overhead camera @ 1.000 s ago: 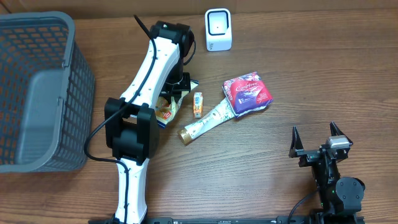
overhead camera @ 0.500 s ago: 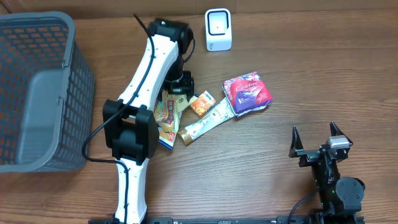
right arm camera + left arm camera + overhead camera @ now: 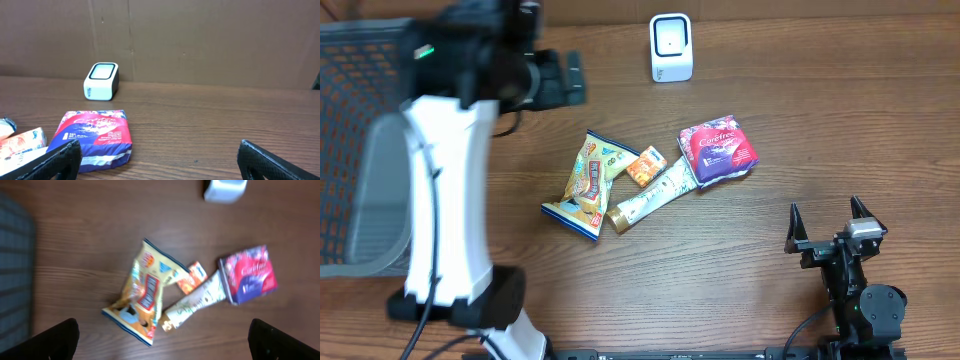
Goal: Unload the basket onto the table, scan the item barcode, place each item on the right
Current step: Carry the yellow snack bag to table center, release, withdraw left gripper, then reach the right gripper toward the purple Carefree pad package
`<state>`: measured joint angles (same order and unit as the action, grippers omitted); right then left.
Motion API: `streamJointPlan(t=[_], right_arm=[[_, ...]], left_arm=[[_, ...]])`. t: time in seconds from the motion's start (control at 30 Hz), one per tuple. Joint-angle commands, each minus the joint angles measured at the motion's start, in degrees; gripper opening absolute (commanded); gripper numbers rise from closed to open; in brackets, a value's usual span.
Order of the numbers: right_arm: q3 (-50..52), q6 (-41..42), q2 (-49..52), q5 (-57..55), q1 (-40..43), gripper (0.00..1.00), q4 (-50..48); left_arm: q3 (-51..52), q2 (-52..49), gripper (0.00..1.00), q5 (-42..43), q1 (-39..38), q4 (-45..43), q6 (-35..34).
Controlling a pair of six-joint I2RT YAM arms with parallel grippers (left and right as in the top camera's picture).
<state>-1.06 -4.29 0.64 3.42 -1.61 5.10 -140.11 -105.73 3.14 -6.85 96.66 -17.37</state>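
The grey basket (image 3: 360, 150) stands at the left edge of the table (image 3: 720, 290). The left gripper (image 3: 162, 330) and the right gripper (image 3: 825, 213) both have their jaws spread and hold nothing. The snack bag (image 3: 588, 185), purple pack (image 3: 718, 150) and tube (image 3: 650, 197) lie together mid-table. The scanner (image 3: 671, 47) is at the far edge. The small orange box (image 3: 646, 166) is touching the tube.

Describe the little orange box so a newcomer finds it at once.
From the white scanner at the far side, come toward the near edge to the cluster of four items. The small orange box lies mid-cluster, between the yellow snack bag and the purple pack, just beside the cream tube. It is by far the smallest of the four.
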Motion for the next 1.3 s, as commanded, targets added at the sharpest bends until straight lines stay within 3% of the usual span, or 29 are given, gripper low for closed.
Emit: streamJointPlan(t=[0.0, 0.13, 0.33, 0.53, 1.27], right_arm=[[0.6, 0.0, -0.4, -0.4, -0.3, 1.00, -0.5], [0.6, 0.0, -0.4, -0.4, -0.3, 1.00, -0.5], [0.6, 0.0, -0.4, -0.4, -0.3, 1.00, -0.4], [0.6, 0.0, -0.4, -0.4, -0.3, 1.00, -0.5], [0.6, -0.1, -0.4, -0.4, -0.3, 1.00, -0.8]], left_arm=[[-0.6, 3.6, 1.00, -1.1, 6.1, 0.2, 0.5], [-0.6, 5.9, 1.00, -1.0, 16.9, 0.2, 0.2], [-0.5, 5.3, 1.00, -1.0, 30.6, 0.2, -5.7], [-0.5, 4.8, 1.00, -1.0, 40.0, 0.2, -9.5], [-0.5, 4.7, 1.00, -0.8, 42.8, 0.1, -9.9]])
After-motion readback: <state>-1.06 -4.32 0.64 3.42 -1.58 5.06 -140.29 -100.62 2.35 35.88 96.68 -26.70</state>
